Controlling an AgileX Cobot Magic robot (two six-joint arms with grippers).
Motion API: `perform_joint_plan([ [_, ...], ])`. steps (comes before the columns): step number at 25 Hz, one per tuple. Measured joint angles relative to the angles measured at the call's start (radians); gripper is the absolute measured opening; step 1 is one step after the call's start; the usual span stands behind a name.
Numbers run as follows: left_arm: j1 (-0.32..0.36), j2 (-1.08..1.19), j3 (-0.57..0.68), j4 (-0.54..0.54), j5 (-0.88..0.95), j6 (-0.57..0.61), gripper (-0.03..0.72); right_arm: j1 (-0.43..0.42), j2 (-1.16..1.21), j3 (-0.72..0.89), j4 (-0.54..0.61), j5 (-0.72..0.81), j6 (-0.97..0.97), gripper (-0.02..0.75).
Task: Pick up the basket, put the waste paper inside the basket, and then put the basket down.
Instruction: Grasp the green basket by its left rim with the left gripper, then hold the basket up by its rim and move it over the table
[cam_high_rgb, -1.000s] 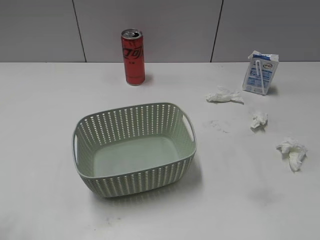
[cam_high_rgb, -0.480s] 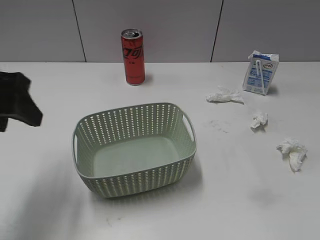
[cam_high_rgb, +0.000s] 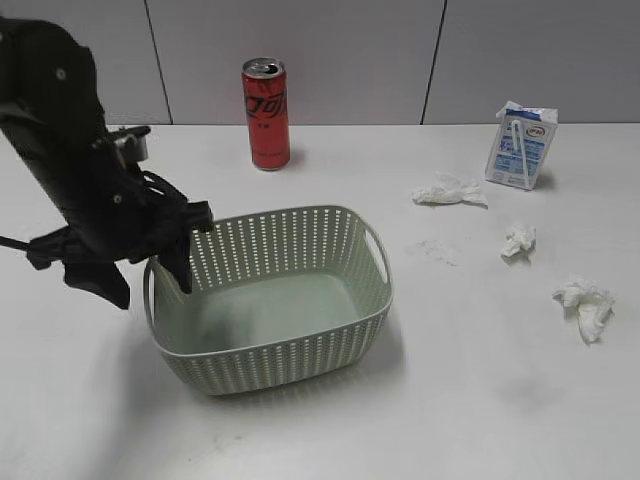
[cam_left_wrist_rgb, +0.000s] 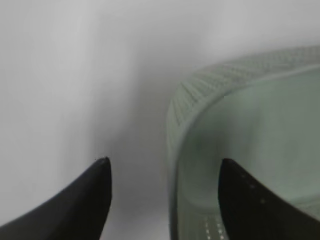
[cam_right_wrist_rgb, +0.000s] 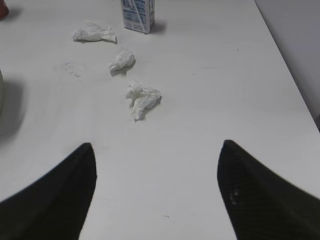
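Left gripper (cam_high_rgb: 145, 275) has swung in from the left edge, fingers spread astride the basket (cam_high_rgb: 270, 297) rim, nothing grasped; right gripper (cam_right_wrist_rgb: 156, 192) hangs spread too.

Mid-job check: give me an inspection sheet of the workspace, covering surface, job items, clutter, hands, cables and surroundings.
Surface: white table, faint smudges near the paper wads.
Basket: upright on the table, nothing inside.
Waste paper: three wads lie on the table right of the basket, far, middle and near.
Clutter: red can upright behind the basket; drink carton upright at back right.
Left hand: open, fingers astride the basket's left rim, one inside, one outside.
Right hand: open, holding nothing, above bare table short of the wads.
Cables: one dark cable trails off the left arm.
Surroundings: grey panelled wall behind.
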Motion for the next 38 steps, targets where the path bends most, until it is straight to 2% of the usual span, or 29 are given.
perform_joint_plan([
  [4, -0.002, 0.083, -0.015, -0.017, -0.019, -0.03, 0.469, 0.0, 0.0, 0.0, 0.0, 0.0, 0.0, 0.569],
  [7, -0.002, 0.107, -0.016, -0.018, -0.026, -0.034, 0.407, 0.0, 0.0, 0.0, 0.0, 0.0, 0.0, 0.569],
  [9, -0.002, 0.113, -0.017, -0.017, -0.027, -0.034, 0.338, 0.0, 0.0, 0.0, 0.0, 0.0, 0.0, 0.569],
  [14, -0.002, 0.113, -0.022, -0.017, -0.032, -0.036, 0.072, 0.0, 0.0, 0.0, 0.0, 0.0, 0.0, 0.569],
  [16, -0.003, 0.113, -0.023, -0.017, -0.031, -0.036, 0.022, 0.0, 0.0, 0.0, 0.0, 0.0, 0.0, 0.569],
  [20, -0.003, 0.108, -0.023, -0.015, -0.007, -0.026, 0.006, 0.0, 0.0, 0.0, 0.0, 0.0, 0.0, 0.569],
  [29, -0.003, -0.059, -0.023, 0.015, 0.096, 0.13, 0.006, 0.0, 0.0, 0.0, 0.0, 0.0, 0.0, 0.569],
  [34, -0.003, -0.144, -0.012, 0.08, 0.118, 0.148, 0.006, 0.0, 0.0, 0.0, 0.0, -0.001, 0.0, 0.569],
  [38, -0.003, -0.174, 0.027, 0.088, 0.127, 0.149, 0.006, 0.0, 0.0, 0.0, 0.0, 0.0, 0.0, 0.569],
])
